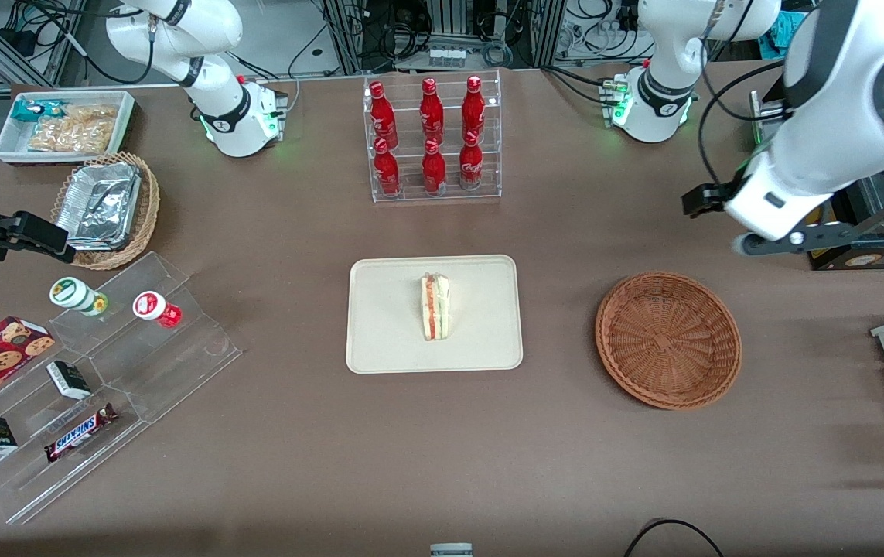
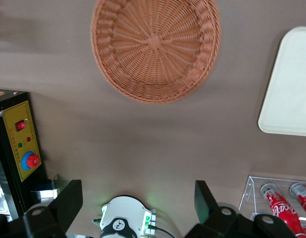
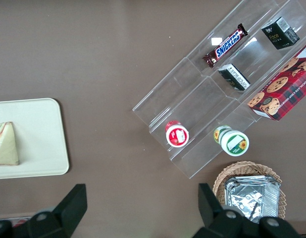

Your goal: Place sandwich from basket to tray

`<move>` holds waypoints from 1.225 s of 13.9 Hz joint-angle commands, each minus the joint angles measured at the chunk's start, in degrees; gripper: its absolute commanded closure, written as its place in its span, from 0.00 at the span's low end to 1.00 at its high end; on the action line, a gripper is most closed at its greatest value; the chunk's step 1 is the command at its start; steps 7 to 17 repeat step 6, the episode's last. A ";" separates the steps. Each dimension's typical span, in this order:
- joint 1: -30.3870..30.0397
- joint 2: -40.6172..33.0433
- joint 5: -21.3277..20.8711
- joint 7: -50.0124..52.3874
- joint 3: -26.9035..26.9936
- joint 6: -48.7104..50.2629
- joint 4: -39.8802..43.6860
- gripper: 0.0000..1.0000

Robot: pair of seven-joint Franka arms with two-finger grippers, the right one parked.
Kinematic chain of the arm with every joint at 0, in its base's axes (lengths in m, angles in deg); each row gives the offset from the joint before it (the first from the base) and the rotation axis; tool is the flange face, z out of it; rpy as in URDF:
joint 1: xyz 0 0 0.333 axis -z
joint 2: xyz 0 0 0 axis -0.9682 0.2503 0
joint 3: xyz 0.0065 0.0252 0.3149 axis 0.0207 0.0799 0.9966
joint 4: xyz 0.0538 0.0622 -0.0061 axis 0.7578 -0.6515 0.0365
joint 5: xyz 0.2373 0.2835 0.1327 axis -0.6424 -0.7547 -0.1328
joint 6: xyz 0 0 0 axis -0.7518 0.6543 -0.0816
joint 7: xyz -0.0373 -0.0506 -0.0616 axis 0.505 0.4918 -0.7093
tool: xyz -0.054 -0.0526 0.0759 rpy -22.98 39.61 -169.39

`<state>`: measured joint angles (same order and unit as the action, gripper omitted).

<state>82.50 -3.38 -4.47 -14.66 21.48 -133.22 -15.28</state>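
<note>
The sandwich (image 1: 435, 307), a white wedge with red, orange and green layers, lies on the cream tray (image 1: 387, 325) at the table's middle. It also shows in the right wrist view (image 3: 5, 145) on the tray (image 3: 41, 148). The round reddish-brown basket (image 1: 667, 339) stands beside the tray toward the working arm's end and is empty. In the left wrist view the basket (image 2: 155, 44) and a tray corner (image 2: 291, 89) show. My left gripper (image 1: 695, 201) hangs raised above the table, farther from the front camera than the basket. Its fingers stand wide apart with nothing between them (image 2: 137, 201).
A clear rack of red bottles (image 1: 432, 139) stands farther from the camera than the tray. A black box with a yellow panel (image 2: 17, 148) sits near my gripper. A clear stepped stand with snacks (image 1: 93, 387), a tan basket with foil containers (image 1: 105, 209) and a white bin (image 1: 63, 124) lie toward the parked arm's end.
</note>
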 commanded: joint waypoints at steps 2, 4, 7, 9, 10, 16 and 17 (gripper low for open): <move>-9.79 -3.02 0.18 -5.18 -6.01 -0.23 -1.17 0.00; -13.92 -3.55 0.19 -8.96 -7.51 -0.84 -0.56 0.00; -14.64 -3.81 0.36 -9.07 -6.99 -3.29 -0.38 0.00; -14.64 -3.81 0.36 -9.07 -6.99 -3.29 -0.38 0.00; -14.64 -3.81 0.36 -9.07 -6.99 -3.29 -0.38 0.00; -14.64 -3.81 0.36 -9.07 -6.99 -3.29 -0.38 0.00; -14.64 -3.81 0.36 -9.07 -6.99 -3.29 -0.38 0.00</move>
